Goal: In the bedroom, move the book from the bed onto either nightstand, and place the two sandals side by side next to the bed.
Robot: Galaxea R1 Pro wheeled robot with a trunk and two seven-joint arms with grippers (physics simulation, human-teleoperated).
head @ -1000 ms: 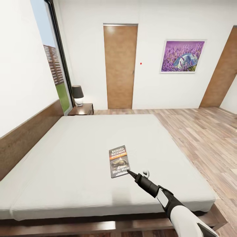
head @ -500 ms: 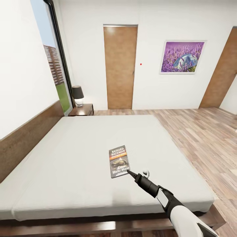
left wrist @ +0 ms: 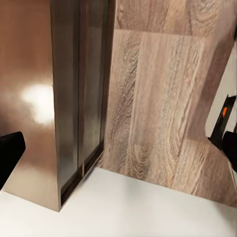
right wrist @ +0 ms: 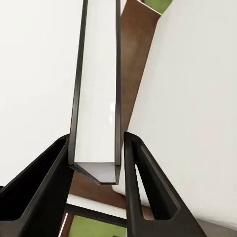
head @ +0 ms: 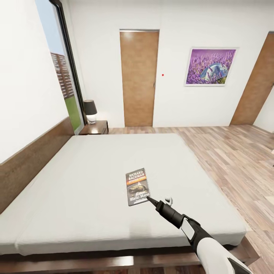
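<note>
The book point(head: 137, 186) is held up in my right gripper above the off-white bed point(head: 87, 171), dark cover up, a little toward the foot end. My right gripper point(head: 149, 199) reaches to the book's near right corner. In the right wrist view the book point(right wrist: 98, 89) shows edge-on, and the right gripper point(right wrist: 96, 139) has one black finger point(right wrist: 44, 177) pressed to each side of it. My left gripper point(left wrist: 118, 148) is open over wood floor beside a dark frame. A nightstand point(head: 95, 127) stands at the bed's far head corner. The two sandals are out of view.
A lamp point(head: 90, 110) takes up part of the nightstand top. The headboard point(head: 30, 163) runs along the left wall, and the tall window point(head: 62, 72) lies beyond it. Wood floor point(head: 236, 160) stretches right of the bed. A brown door point(head: 139, 78) is in the far wall.
The head view has tipped very slightly. The right arm and the book hold their places.
</note>
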